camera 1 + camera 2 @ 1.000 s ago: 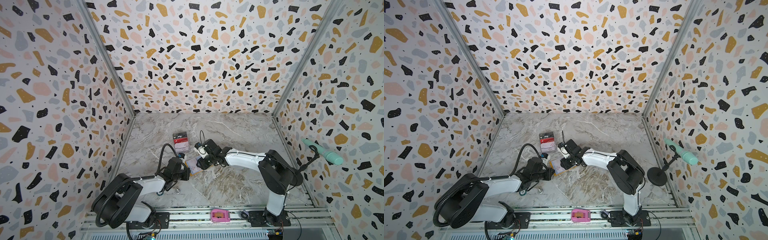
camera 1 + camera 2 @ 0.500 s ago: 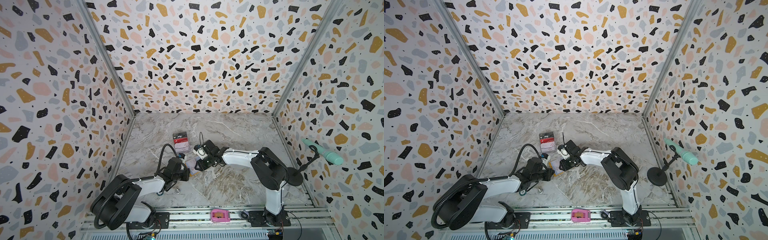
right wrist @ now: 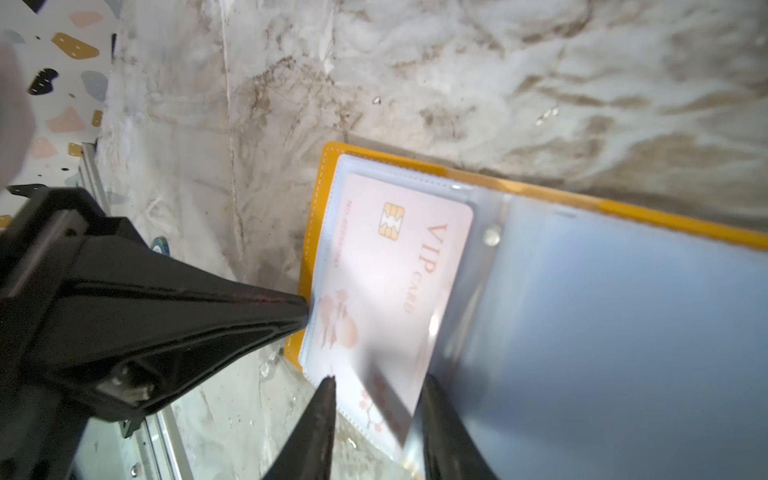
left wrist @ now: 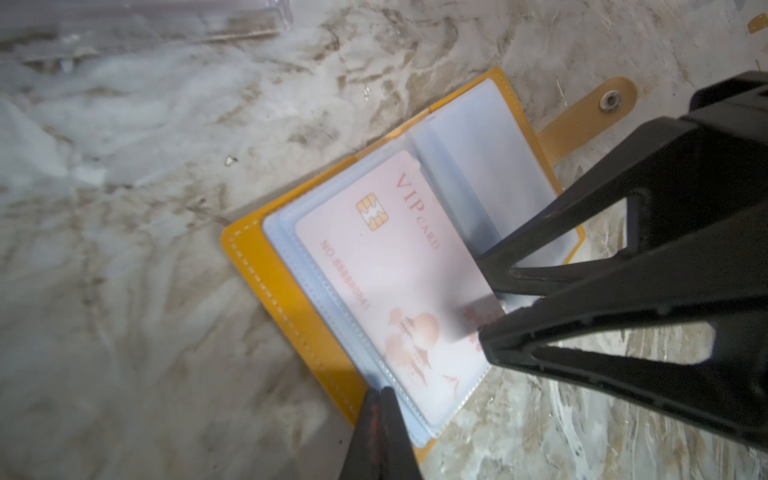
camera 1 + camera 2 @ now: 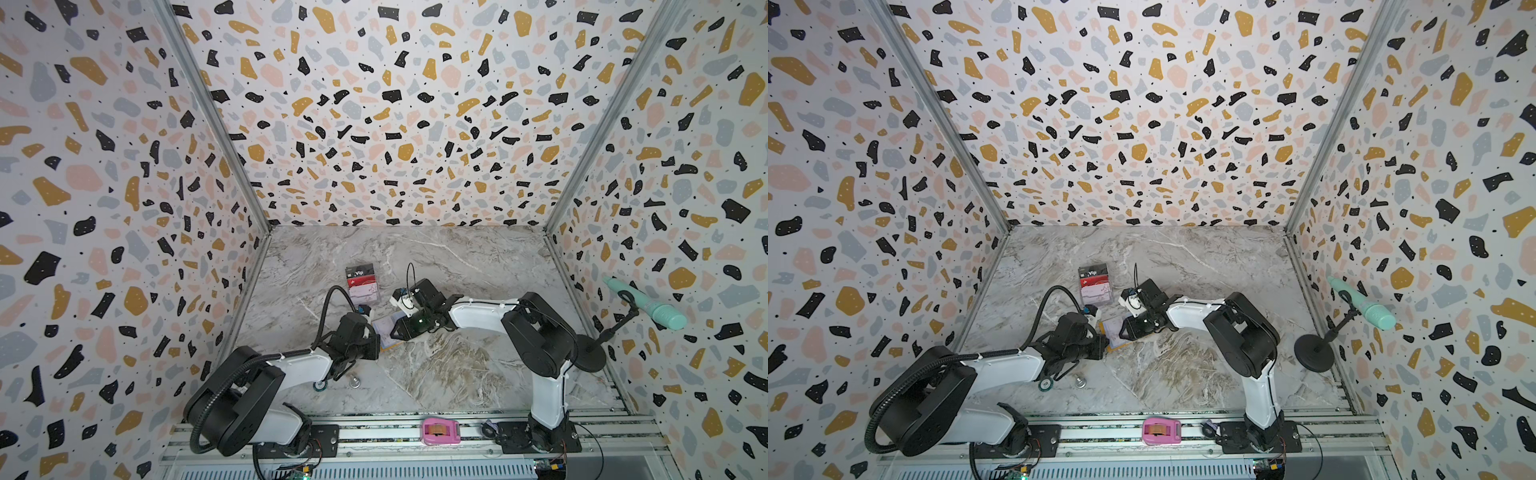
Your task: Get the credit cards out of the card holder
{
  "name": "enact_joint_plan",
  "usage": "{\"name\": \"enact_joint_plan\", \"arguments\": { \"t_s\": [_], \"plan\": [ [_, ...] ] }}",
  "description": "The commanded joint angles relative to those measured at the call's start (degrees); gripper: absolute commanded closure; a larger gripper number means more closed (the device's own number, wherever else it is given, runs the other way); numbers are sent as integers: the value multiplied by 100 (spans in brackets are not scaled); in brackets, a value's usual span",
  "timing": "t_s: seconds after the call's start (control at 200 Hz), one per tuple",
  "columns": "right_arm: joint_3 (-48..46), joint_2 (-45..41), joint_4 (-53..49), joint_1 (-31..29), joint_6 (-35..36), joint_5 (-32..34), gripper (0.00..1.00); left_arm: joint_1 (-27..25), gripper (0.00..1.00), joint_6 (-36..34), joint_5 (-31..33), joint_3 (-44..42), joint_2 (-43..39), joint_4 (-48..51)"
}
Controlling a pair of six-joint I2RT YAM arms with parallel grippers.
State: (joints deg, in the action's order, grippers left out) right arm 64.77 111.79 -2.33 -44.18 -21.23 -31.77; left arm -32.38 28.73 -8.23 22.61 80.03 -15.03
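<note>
Three tall walls (image 5: 374, 124) patterned with black, ochre, pink and grey flecks enclose a grey marble table (image 5: 457, 266). Two white and black robot arms rise from a rail at the near edge. The left arm (image 5: 291, 365) and the right arm (image 5: 482, 318) both reach inward and meet left of centre.

A teal microphone (image 5: 648, 307) on a black stand is at the right wall. A pink tape dispenser (image 5: 440, 432) sits on the near rail.

A clear stand (image 5: 363, 286) is on the table just beyond the meeting point. It holds a dark red card (image 5: 359, 276) lettered "Vip", with a pale card (image 5: 365, 293) in front.

The card holder (image 4: 266, 266), mustard yellow, lies open and flat on the table between the two grippers. Its bluish clear sleeves (image 4: 490, 166) are spread, and its snap tab (image 4: 598, 108) sticks out on the marble.

A white-and-pink VIP card (image 4: 395, 270) with a gold chip and floral marks lies in the holder's left page. It lies flat, with one end in shadow.

The left gripper (image 4: 378, 392) has its fingers pressed together. Their tip rests on the near left edge of the holder; whether they pinch the cover is unclear.

The right gripper (image 3: 378, 380) has its fingers part-way apart, over the card's inner edge near one end. Contact cannot be made out.

A small teal roll (image 5: 319, 385) and a metal bolt (image 5: 354, 381) lie near the left arm.
</note>
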Motion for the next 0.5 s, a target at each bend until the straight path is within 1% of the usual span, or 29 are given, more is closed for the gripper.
{"name": "enact_joint_plan", "arguments": {
  "t_s": [0.0,0.22,0.345,0.496],
  "plan": [
    [-213,-227,367,-51,-354,-686,66,13,100,-23,499,-73,272,806],
    [-554,-206,1252,102,-1039,-1314,69,13,100,-207,765,-72,88,912],
    [-705,-154,1669,182,-1365,-1591,70,11,100,-271,797,-81,-4,958],
    [-854,-139,2150,235,-1720,-1830,70,13,100,-283,755,-73,68,960]
  ]
}}
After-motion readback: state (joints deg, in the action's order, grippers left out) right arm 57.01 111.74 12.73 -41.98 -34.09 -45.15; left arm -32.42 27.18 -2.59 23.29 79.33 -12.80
